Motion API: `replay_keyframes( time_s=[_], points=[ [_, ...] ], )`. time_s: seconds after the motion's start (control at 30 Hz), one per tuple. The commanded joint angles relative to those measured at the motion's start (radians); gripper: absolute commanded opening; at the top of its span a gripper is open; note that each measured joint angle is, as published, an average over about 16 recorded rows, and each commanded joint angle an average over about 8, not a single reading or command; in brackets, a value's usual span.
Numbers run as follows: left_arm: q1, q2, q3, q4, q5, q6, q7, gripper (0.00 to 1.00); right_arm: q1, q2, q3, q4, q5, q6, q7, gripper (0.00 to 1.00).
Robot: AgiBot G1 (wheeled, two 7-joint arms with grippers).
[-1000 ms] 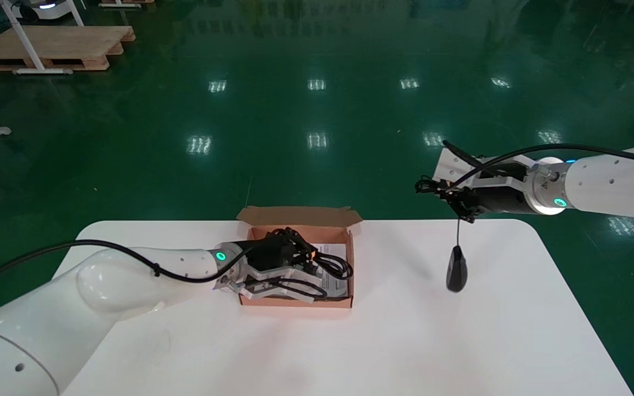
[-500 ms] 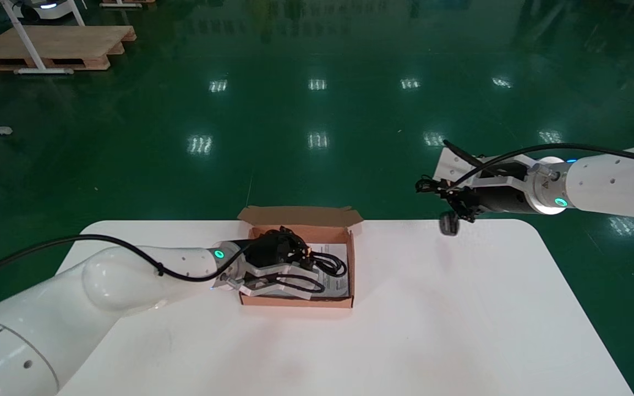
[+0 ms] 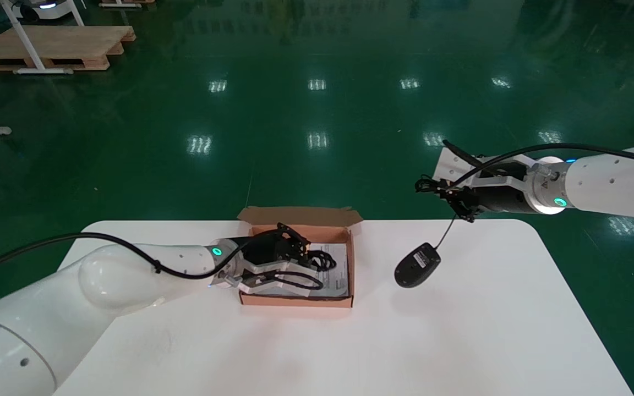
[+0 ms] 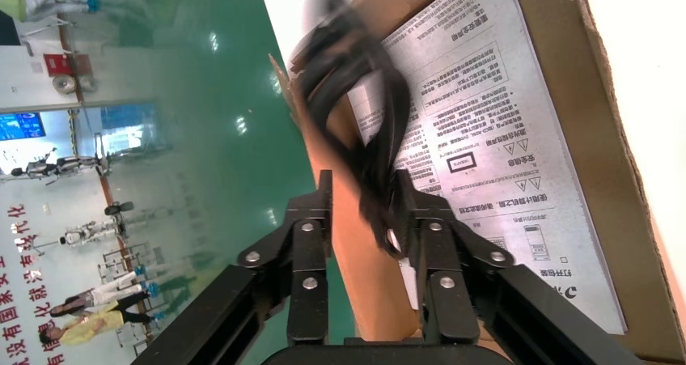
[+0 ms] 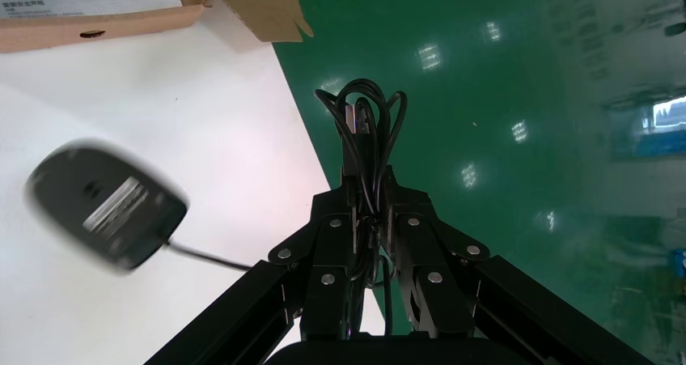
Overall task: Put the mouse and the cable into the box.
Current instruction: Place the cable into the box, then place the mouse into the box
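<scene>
Both arms are smooth white tubes. The left arm (image 3: 119, 275) has a round, bulb-like joint, and the right arm (image 3: 614, 184) has a few small dark holes. A thin black cable (image 3: 47, 246) runs along the outside of each arm, fixed with a small black clip (image 3: 156, 269). At each wrist a ring (image 3: 218, 252) shines green. The left gripper (image 4: 364, 195) and the right gripper (image 5: 368, 179) are black, with angular link bars and flat fingers (image 4: 311, 252), joined by round silver screws (image 4: 302, 282).
</scene>
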Motion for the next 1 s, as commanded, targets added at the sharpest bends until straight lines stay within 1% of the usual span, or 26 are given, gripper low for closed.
replay_keyframes(
  time_s=[0.03,0.27,0.4,0.6,0.77,0.9,1.0],
  points=[
    [0.0,0.001,-0.002,0.001,0.001,0.0,0.001,1.0,0.0,0.0,0.0,0.0,0.0,0.0,0.0,0.0],
    [0.0,-0.017,-0.007,-0.007,-0.002,-0.002,-0.006,1.0,0.0,0.0,0.0,0.0,0.0,0.0,0.0,0.0],
    [-0.02,-0.037,-0.011,0.021,-0.001,-0.037,-0.047,1.0,0.0,0.0,-0.002,0.008,-0.002,-0.001,-0.008,0.0],
    [-0.107,-0.069,-0.016,0.146,0.023,-0.129,-0.143,1.0,-0.002,-0.008,-0.005,0.027,0.0,-0.007,-0.023,0.0],
    [-0.17,-0.098,-0.005,0.266,0.061,-0.206,-0.197,1.0,0.004,-0.036,-0.001,0.051,0.024,-0.02,-0.039,0.0],
    [-0.193,-0.09,0.01,0.348,0.091,-0.246,-0.224,1.0,0.014,-0.067,0.012,0.075,0.064,-0.04,-0.047,0.0],
    [-0.202,-0.073,0.018,0.381,0.103,-0.254,-0.238,1.0,0.02,-0.094,0.022,0.092,0.095,-0.053,-0.05,0.0]
  ],
)
